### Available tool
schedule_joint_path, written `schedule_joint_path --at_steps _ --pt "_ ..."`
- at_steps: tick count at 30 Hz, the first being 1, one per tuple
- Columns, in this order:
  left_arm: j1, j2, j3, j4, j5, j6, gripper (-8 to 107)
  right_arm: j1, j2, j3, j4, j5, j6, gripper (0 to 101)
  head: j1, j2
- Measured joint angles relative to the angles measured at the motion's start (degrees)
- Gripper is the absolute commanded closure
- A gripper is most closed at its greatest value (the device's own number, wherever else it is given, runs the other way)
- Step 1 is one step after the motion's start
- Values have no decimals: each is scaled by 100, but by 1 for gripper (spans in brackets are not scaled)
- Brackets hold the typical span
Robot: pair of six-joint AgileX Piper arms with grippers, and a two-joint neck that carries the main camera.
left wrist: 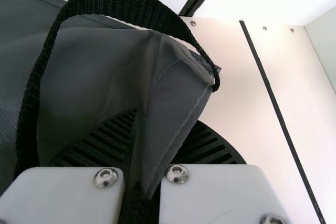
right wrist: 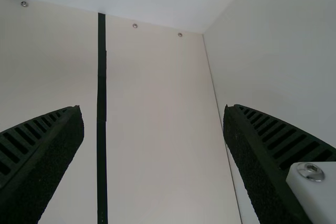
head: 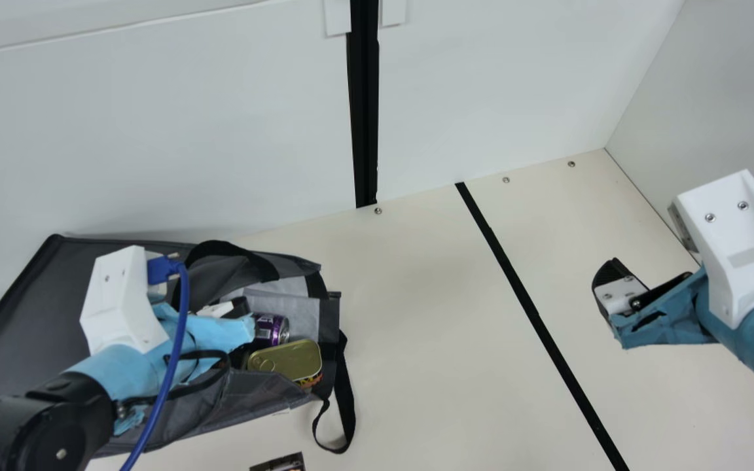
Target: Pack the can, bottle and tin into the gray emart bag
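In the main view my left gripper (head: 230, 310) is over the gray bag (head: 10, 307), which lies on its side at the table's left. Its fingers pinch a fold of bag fabric: the left wrist view has the gripper (left wrist: 140, 153) shut on the gray bag (left wrist: 97, 72). Inside the bag's mouth lie the purple can (head: 272, 329) and, against it on the near side, the gold-lidded tin (head: 290, 360). I cannot make out a bottle. My right gripper (head: 632, 294) hangs over the table's right side; in the right wrist view the gripper (right wrist: 153, 116) is open and holds nothing.
A black bag strap (head: 345, 399) hangs out onto the table (head: 416, 314). A small dark printed item (head: 282, 463) lies at the main view's bottom edge. A black line (head: 527, 301) crosses the table between the arms. White walls stand behind and at the right.
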Motion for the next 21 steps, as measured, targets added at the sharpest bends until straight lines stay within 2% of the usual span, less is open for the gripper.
schedule_joint_path --at_steps 11,21 --pt "0 0 0 0 0 0 89 -115 177 -12 431 9 -253 10 0 0" --pt "0 0 0 0 0 0 89 -245 477 -12 1037 -145 -651 10 0 0"
